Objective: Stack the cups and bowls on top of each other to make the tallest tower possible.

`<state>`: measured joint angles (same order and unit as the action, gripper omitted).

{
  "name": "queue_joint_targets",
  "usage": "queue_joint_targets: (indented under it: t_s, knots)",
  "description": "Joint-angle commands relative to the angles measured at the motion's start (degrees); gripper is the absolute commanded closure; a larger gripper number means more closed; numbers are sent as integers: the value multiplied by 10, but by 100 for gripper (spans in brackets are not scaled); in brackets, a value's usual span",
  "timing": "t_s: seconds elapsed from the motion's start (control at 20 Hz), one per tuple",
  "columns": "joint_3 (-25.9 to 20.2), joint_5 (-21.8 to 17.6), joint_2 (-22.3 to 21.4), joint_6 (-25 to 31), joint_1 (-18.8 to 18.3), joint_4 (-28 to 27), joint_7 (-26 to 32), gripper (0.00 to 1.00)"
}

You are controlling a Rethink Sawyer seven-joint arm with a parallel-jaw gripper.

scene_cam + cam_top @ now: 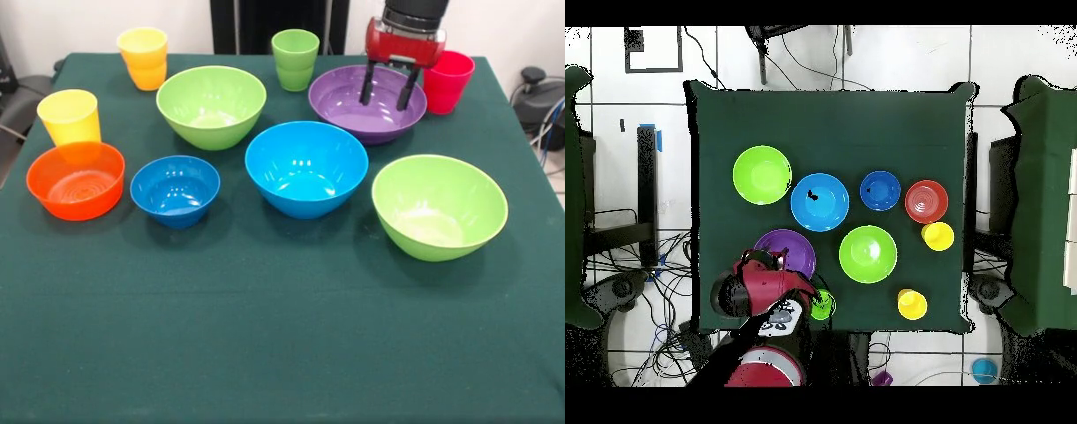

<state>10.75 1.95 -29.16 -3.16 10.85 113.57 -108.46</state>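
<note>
Over the purple bowl (367,103) at the table's far side, nothing stacked yet, the gripper (389,92) hangs open and empty, and closing carelessly might knock the red cup (448,81) just beside it.

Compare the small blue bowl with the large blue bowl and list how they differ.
The small blue bowl is darker blue; the large blue bowl is lighter, nearer cyan. The small one is narrower and lower than the large one. The small one sits beside the orange bowl; the large one sits mid-table. Both stand upright, empty, unstacked.
</note>
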Motion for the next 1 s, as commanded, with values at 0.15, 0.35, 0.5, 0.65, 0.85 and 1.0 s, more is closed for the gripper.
queue_joint_targets:
  t_s: [0.15,0.35,0.5,0.65,0.85,1.0]
  knots:
    - [-45,42,49,-36,9,-70,-108,0]
    - [-44,45,60,-48,11,-75,-109,0]
    - [-44,48,60,-48,12,-74,-109,0]
    - [-44,51,58,-46,14,-74,-109,0]
    - [-39,63,62,-46,24,-77,-114,0]
    - [-39,78,64,-44,34,-74,-124,0]
